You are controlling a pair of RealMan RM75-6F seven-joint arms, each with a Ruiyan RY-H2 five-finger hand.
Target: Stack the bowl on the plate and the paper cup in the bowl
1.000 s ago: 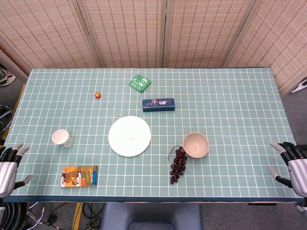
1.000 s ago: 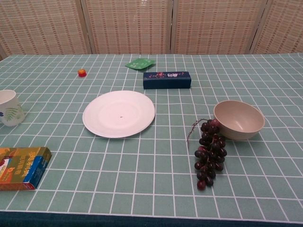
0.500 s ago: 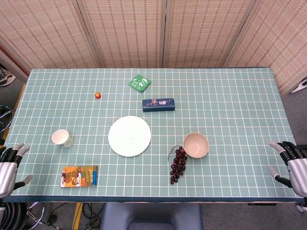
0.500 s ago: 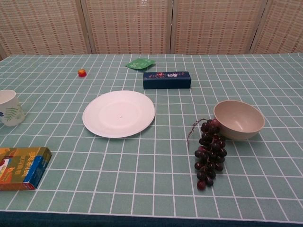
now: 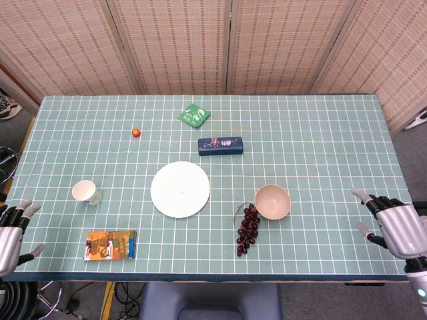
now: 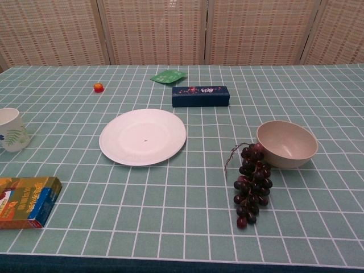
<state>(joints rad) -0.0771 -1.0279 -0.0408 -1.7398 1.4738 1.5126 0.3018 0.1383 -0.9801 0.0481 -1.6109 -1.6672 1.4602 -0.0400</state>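
Head view: table point(image 5: 320, 133) covered in a teal cloth with a white grid, woven reed screen panels point(image 5: 227, 43) behind it, grey floor at the left and right edges. White plate point(image 5: 180, 189) sits near table centre, bare. Beige bowl point(image 5: 273, 201) upright to its right, apart from it, with a bunch of dark grapes point(image 5: 247, 229) touching the bowl's near-left side. Paper cup point(image 5: 85, 191) stands upright well left of the plate. Dark blue box point(image 5: 220, 146) lies beyond the plate, green packet point(image 5: 194, 115) further back, small red-orange cap point(image 5: 136, 133) to the back left, colourful box point(image 5: 111, 245) near the front edge below the cup. Left hand point(image 5: 12, 233) at the front-left corner, off the table edge, fingers spread, holding nothing. Right hand point(image 5: 393, 223) over the front-right edge, fingers apart, empty. Chest view shows neither hand.
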